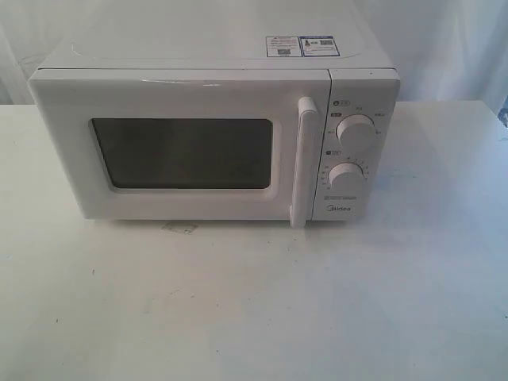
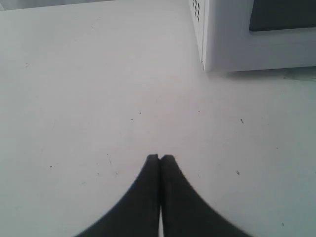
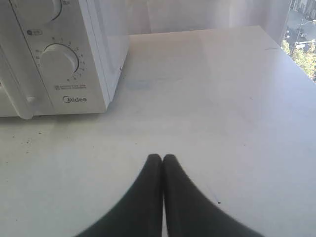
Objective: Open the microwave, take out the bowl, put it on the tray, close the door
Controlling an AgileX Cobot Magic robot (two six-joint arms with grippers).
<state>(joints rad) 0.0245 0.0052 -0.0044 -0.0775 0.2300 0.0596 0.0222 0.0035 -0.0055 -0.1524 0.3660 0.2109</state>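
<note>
Clenched tight, the left jaws press their dark fingertips (image 2: 152,163) together with no gap and grasp nothing, poised above the bare white bench (image 2: 74,98). Ahead of them in the left wrist view is a lower corner of the microwave (image 2: 227,44), with a few vent holes (image 2: 196,9) on its side wall. In the exterior view the white oven sits upright on the middle of the bench, facing the camera. Its door (image 1: 178,95) is shut flush with the front. The window (image 1: 182,153) is dark, so whether the bowl is inside cannot be told. A small pale label (image 1: 178,228) lies on the bench just under the front edge. To the right of the window stands the tall white handle (image 1: 304,163), upright. Beside it is the control panel with an upper knob (image 1: 355,128) and a lower knob (image 1: 347,175), one above the other. Two stickers (image 1: 302,46) lie on the top toward the right front. Farthest right, the right jaws are clamped shut too, dark fingertips (image 3: 170,163) touching and empty. They sit over open bench, apart from the oven's right front corner, where the Midea logo (image 3: 74,99) shows below the lower knob.
</note>
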